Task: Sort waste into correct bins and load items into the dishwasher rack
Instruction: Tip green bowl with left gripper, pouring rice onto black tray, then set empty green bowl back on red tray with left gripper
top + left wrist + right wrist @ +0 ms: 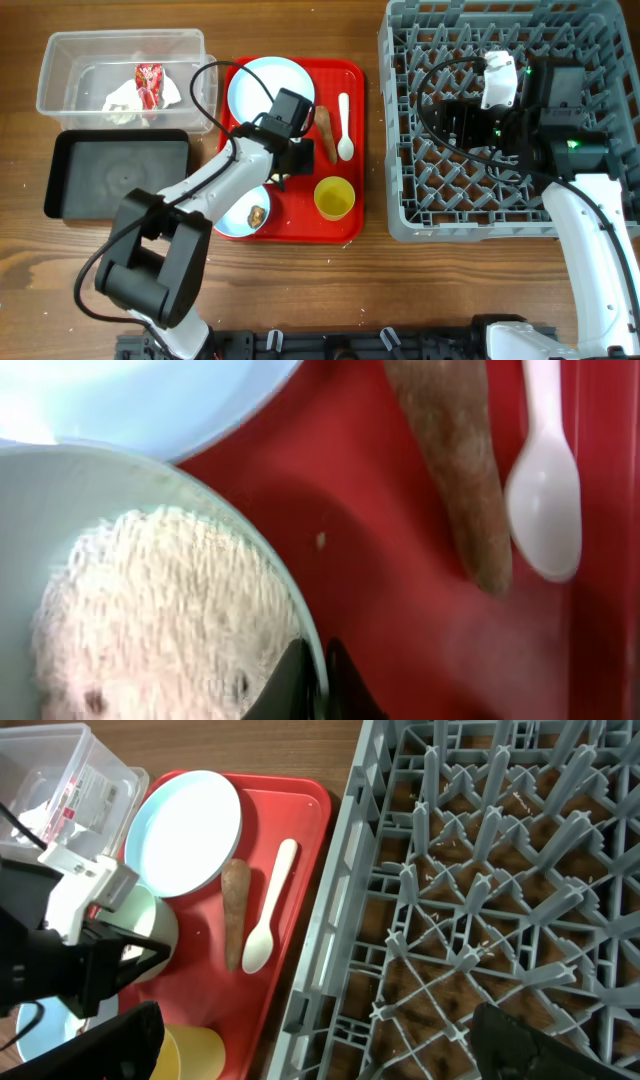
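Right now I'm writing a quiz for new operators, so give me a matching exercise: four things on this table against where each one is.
Things: 1 crumpled wrapper; 2 white spoon; 3 brown lump; 4 rice bowl.
Places: A rim pinched by the left gripper; B in the clear tub; C beside the brown stick on the red tray; D in the second pale bowl.
Pairs: 1-B, 2-C, 3-D, 4-A.

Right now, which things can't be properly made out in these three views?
Rice bowl: overhead, the left arm covers it; left wrist view crops it.
Left gripper: only blurred fingers at the bowl's rim, bottom edge; grip unclear.
Brown lump in the second bowl: too small overhead to identify.
Yellow cup: cut by the right wrist view's bottom edge.
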{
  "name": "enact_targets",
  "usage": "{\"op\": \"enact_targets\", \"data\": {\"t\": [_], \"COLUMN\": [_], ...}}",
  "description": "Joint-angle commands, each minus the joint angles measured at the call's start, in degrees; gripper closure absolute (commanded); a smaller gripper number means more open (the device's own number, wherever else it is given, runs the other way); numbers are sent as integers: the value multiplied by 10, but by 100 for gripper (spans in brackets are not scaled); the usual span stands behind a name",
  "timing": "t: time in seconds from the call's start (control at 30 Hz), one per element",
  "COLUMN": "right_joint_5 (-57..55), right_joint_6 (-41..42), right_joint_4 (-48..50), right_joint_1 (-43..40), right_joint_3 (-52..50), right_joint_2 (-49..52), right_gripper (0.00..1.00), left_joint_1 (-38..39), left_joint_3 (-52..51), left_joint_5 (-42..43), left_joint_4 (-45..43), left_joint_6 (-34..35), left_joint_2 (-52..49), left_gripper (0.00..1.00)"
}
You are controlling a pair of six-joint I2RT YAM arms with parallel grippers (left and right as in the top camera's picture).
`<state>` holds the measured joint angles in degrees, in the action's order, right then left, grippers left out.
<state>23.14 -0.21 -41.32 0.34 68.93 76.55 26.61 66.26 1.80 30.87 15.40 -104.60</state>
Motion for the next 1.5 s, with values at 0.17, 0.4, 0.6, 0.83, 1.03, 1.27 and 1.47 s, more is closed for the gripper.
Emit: {"op": "enact_targets", "data": {"t": [0.17, 0.4, 0.6, 0.83, 1.03, 1.27, 1.47], "right_joint_5": [7, 4, -2, -2, -2, -2, -2], "right_joint_6": [3, 2, 3, 2, 4, 4, 4], "right_joint_4": [1, 1, 1, 2, -5, -10, -11], "right_joint_1": [3, 3, 3, 3, 4, 4, 4], "right_joint_3": [8, 8, 7, 7, 7, 7, 7], "right_joint_2": [5, 5, 5, 5, 5, 5, 5], "right_gripper": [0, 0, 0, 0, 0, 1, 0], "left_joint_1": [-19, -217, -434, -621, -695, -745, -761], "left_joint_3": [125, 125, 112, 57, 56, 56, 56], "left_joint_5": [82, 229, 351, 578, 742, 886, 885], "left_joint_4": [133, 240, 270, 237, 227, 226, 227], "left_joint_6": [31, -14, -117, -217, -227, -189, -115], "left_joint_2": [107, 141, 131, 61, -21, -39, -38], "left_gripper": [96, 96, 96, 96, 96, 96, 96]}}
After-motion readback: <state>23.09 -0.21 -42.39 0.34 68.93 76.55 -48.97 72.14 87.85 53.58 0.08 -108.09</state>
